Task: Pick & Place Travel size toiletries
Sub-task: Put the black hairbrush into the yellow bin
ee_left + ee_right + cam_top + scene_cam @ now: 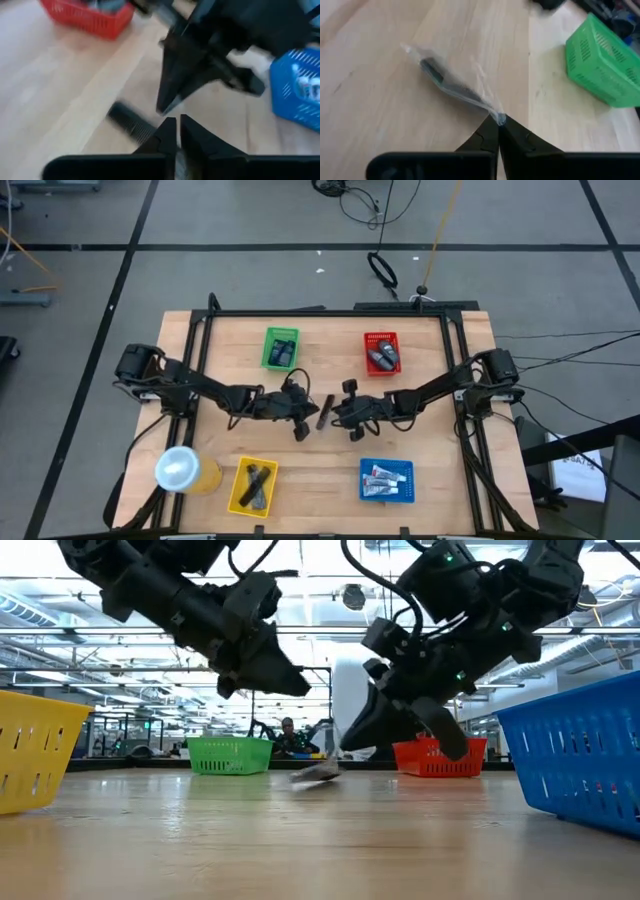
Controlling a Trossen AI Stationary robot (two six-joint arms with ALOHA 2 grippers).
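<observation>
A dark comb-like piece in a clear plastic wrapper (325,412) hangs just above the table's middle between both grippers. In the low view, the wrapped piece (318,772) hangs just off the wood with one end slightly raised. My right gripper (498,121) is shut on the wrapper and sits just right of the piece (452,85). My left gripper (176,127) hovers shut above the table, just left of the piece (131,124), with its tips (297,687) well clear of the wood. Other toiletries lie in the baskets. My right gripper pinches a corner of the clear wrapper (496,114) between its two fingertips, only at their free ends. It comes in slanting down from the table's right. The wrapper stretches away from the fingers, and the dark piece inside hangs just off the table.
Four baskets ring the centre: green (281,348) and red (381,353) on the far side, yellow (253,485) and blue (386,480) on the near side. A yellow cup with a whitish lid (183,470) stands near left. Bare wood lies around the middle.
</observation>
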